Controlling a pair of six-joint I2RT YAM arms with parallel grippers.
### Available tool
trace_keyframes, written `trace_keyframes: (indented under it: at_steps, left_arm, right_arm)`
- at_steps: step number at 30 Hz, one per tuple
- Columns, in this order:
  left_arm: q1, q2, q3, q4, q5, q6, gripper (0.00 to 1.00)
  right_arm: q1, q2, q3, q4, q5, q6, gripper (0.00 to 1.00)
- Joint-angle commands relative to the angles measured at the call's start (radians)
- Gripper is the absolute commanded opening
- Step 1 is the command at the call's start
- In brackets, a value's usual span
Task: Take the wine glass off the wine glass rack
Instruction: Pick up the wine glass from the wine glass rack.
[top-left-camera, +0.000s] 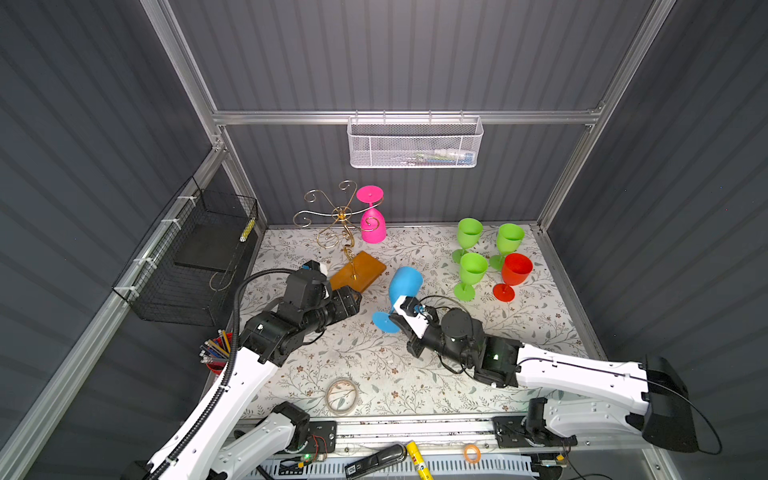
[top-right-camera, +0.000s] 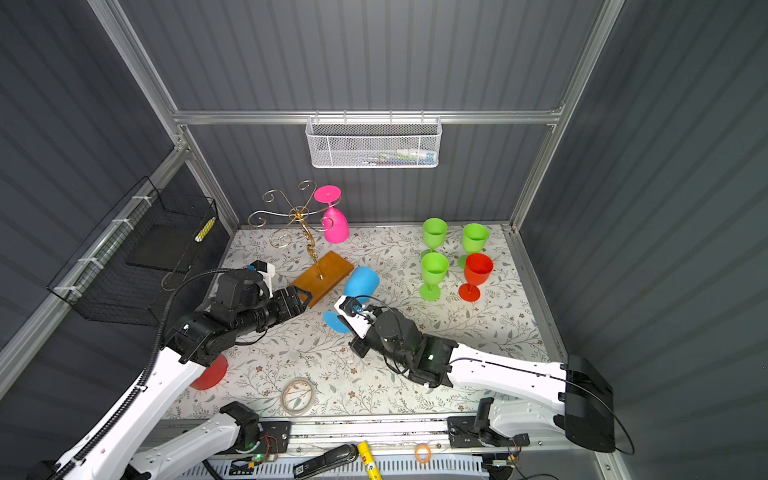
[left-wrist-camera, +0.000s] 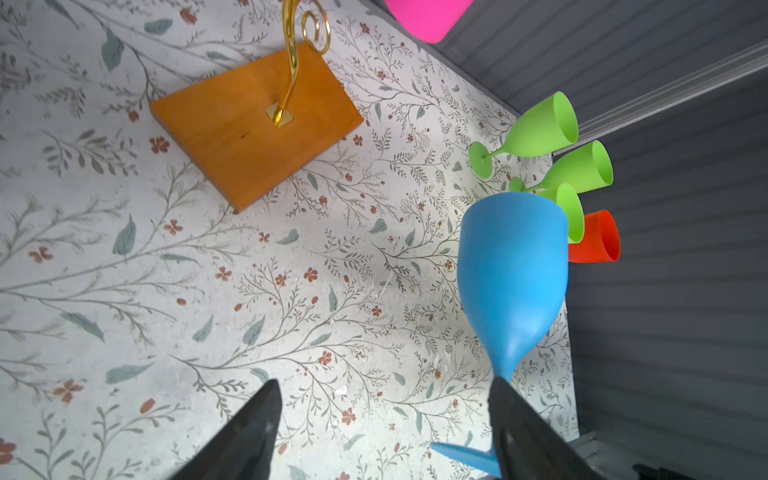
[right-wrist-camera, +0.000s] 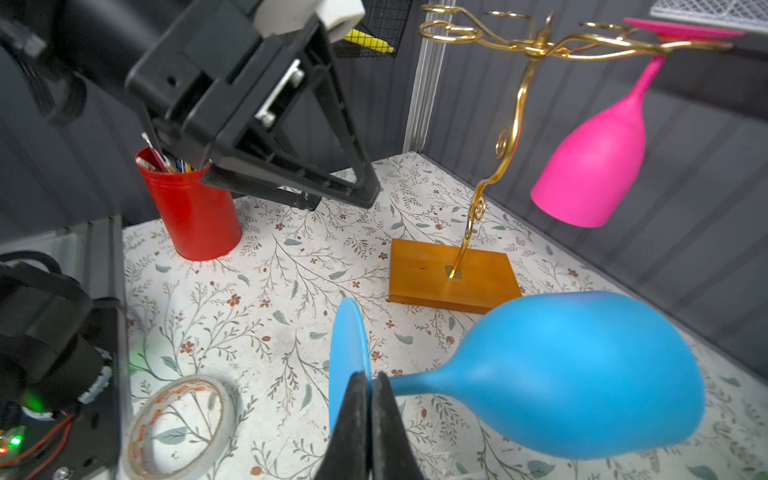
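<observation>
A red cup (right-wrist-camera: 193, 216) with pencils (top-left-camera: 216, 349) is standing at the left edge of the floral table cover (top-left-camera: 374, 365). A tape roll (top-left-camera: 342, 396) is lying near the front edge. 3 green glasses (top-left-camera: 471, 270) and 1 red glass (top-left-camera: 516, 269) are standing upright, close together, at the right. A white mesh basket (top-left-camera: 395, 145) is hanging on the back rail.
</observation>
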Motion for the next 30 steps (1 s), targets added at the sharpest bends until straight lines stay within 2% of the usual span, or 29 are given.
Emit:
trace_keyframes:
  at_steps: [1, 9, 17, 18, 30]
  left_arm:
    - [0.003, -0.013, -0.028, -0.028, 0.038, -0.141, 0.78]
    - [0.003, 0.056, 0.013, -0.18, 0.034, -0.336, 0.75]
    - [0.003, 0.051, -0.03, -0.168, 0.059, -0.456, 0.68]
    - [0.003, 0.048, -0.036, -0.16, 0.062, -0.468, 0.67]
    - [0.003, 0.04, -0.128, -0.062, 0.135, -0.585, 0.55]
  right_arm:
    - [0.028, 0.034, -0.009, 0.116, 0.096, -0.134, 0.0]
    - [0.077, 0.137, -0.001, 0.212, 0.168, -0.281, 0.0]
    - [0.127, 0.24, 0.007, 0.325, 0.25, -0.466, 0.0]
    - [0.159, 0.251, 0.01, 0.332, 0.257, -0.483, 0.0]
    - [0.178, 0.329, 0.046, 0.396, 0.293, -0.582, 0.0]
